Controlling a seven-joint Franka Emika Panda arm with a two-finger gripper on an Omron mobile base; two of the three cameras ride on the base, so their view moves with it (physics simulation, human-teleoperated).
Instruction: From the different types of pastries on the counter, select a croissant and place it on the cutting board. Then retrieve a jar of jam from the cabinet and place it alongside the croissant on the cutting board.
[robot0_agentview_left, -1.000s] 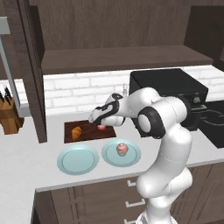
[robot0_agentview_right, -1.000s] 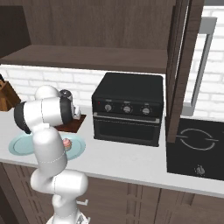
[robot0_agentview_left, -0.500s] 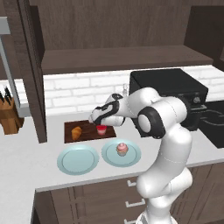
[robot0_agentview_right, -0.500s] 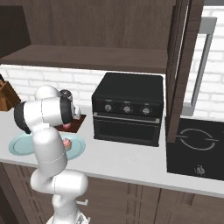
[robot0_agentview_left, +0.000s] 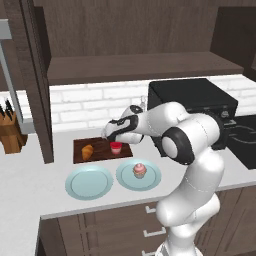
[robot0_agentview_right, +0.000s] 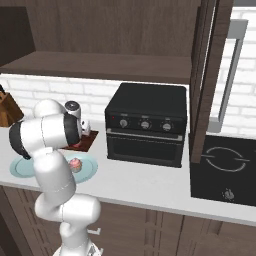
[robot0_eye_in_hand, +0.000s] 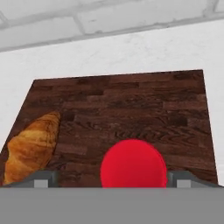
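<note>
The gripper (robot0_eye_in_hand: 134, 180) is held low over the cutting board (robot0_eye_in_hand: 131, 109), its fingertips (robot0_eye_in_hand: 45, 178) spread to either side of the jar of jam (robot0_eye_in_hand: 133, 165); contact cannot be told. The croissant (robot0_eye_in_hand: 31, 148) is seen lying on the board's left part.

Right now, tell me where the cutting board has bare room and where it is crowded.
The cutting board is bare across its far strip by the brick wall and down its right side. The near edge is crowded: the croissant fills the left corner, and the jar of jam sits beside it between the tips of the claw.
</note>
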